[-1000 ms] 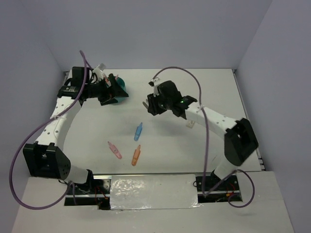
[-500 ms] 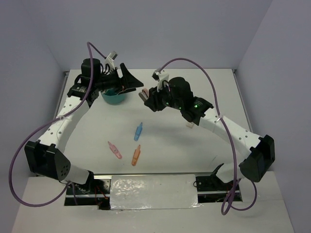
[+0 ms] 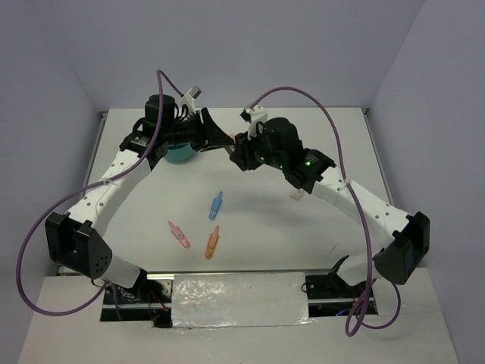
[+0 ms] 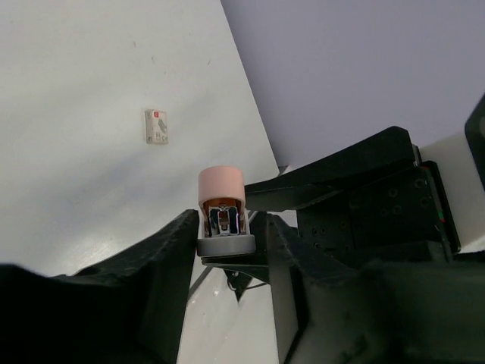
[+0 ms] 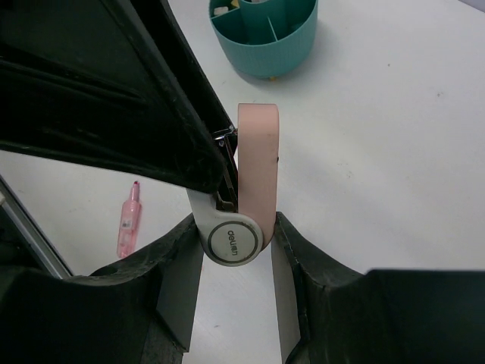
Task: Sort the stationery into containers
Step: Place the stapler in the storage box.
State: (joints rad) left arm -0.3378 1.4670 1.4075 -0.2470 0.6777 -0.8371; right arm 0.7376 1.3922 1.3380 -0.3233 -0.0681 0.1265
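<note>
A pink and white stapler (image 3: pixel 228 144) hangs in mid-air right of the teal organiser (image 3: pixel 179 155). My right gripper (image 3: pixel 237 150) is shut on its round hinge end (image 5: pixel 236 241), one finger on the white side and one on the pink. My left gripper (image 3: pixel 219 137) faces it, and the stapler's other end (image 4: pixel 221 186) sits between its fingers (image 4: pixel 178 250). One finger touches the grey base; a thin gap shows at the other. A blue marker (image 3: pixel 216 205), a pink marker (image 3: pixel 179 235) and an orange marker (image 3: pixel 212 242) lie on the table.
A small white box (image 3: pixel 297 194) lies under the right forearm, also seen in the left wrist view as a small printed box (image 4: pixel 157 126). The organiser (image 5: pixel 265 38) has divided compartments with small items inside. Walls enclose the table on three sides.
My left arm swung from the organiser toward the right gripper and its jaws narrowed round the stapler. The right arm carried the stapler up to meet it.
</note>
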